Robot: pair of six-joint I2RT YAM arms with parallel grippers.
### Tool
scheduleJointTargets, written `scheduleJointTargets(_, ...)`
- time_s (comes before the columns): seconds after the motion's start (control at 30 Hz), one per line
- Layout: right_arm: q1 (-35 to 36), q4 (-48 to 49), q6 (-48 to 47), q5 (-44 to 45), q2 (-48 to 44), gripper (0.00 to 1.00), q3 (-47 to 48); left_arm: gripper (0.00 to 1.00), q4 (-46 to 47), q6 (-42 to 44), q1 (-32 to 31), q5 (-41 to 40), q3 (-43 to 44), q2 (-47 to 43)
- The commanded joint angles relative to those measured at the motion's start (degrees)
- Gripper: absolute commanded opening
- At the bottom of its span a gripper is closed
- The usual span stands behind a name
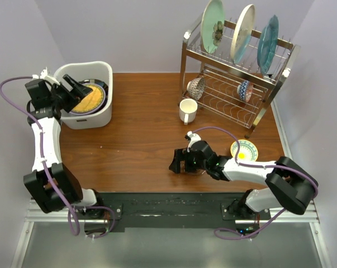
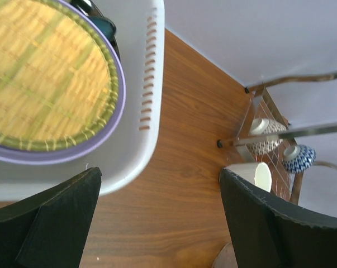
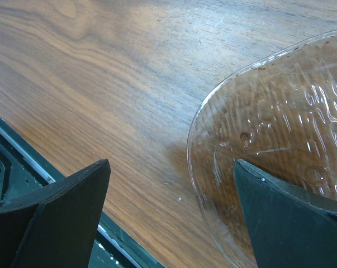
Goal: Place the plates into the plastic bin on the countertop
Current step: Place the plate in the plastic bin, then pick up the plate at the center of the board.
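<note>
The white plastic bin (image 1: 99,116) stands at the back left of the countertop (image 1: 140,131). In it lies a lavender-rimmed plate with a yellow-green woven centre (image 1: 93,98), also in the left wrist view (image 2: 39,84), over a dark-rimmed plate (image 2: 99,23). My left gripper (image 1: 74,89) is open and empty above the bin's near side (image 2: 140,139). My right gripper (image 1: 175,162) is open low at the front of the countertop; a clear glass plate (image 3: 280,145) lies with its rim between the fingers, the right finger (image 3: 291,223) over it. A pale green flower plate (image 1: 213,21), a cream plate (image 1: 242,32) and a blue plate (image 1: 267,42) stand in the rack.
The steel wire dish rack (image 1: 235,84) is at the back right, with two patterned bowls (image 1: 196,87) (image 1: 244,89) on its lower shelf. A white mug (image 1: 187,110) stands before it. A small yellow-patterned dish (image 1: 244,150) lies near my right arm. The table's front edge (image 3: 23,162) is close by.
</note>
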Motion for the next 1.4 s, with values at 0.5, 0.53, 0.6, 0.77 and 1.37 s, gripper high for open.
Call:
scheduleJointTargets(0.5,0.4,-2.28,0.65,-0.64,-3.77,0.96,0.93,0.93,4.61,0.01,-21.06,0.34,-21.4,-17.87)
scheduleJointTargets(0.53,0.32,-3.32,0.39,-0.29,-4.47,0.96,1.19,0.93,4.7,0.01,-22.55,-0.02,-22.02,-17.79)
scheduleJointTargets(0.6,0.32,-4.73,-0.14,0.23,-6.75,0.97,1.8,0.93,7.49,-0.16,-26.24,0.59,-24.74,-17.7)
scheduleJointTargets(0.77,0.32,-9.48,-0.84,2.6,-12.47,0.97,2.68,0.93,13.39,-2.53,-37.05,-1.77,-31.15,-16.39)
scheduleJointTargets(1.37,0.05,-29.87,1.79,28.09,-18.02,0.99,3.92,0.92,33.7,-11.5,-62.99,-9.6,-35.65,2.77)
